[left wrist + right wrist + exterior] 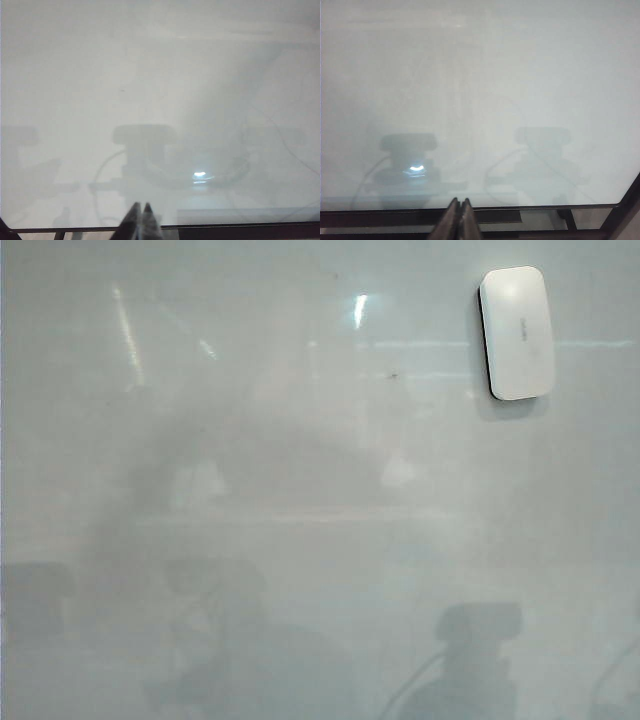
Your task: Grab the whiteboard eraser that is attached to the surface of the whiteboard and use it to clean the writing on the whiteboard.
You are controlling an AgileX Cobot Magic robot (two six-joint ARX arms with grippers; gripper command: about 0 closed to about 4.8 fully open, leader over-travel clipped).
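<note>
Whiteboard (300, 490) bears whiteboard eraser (517, 332), mark unreadable.

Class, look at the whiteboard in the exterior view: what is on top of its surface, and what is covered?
The whiteboard eraser sits on the whiteboard at upper right. No red writing is visible; the board beneath the eraser is hidden.

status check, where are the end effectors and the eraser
Both end effectors, left and right, shut, empty, at whiteboard edge. Whiteboard eraser on board, upper right. No red writing visible.
</note>
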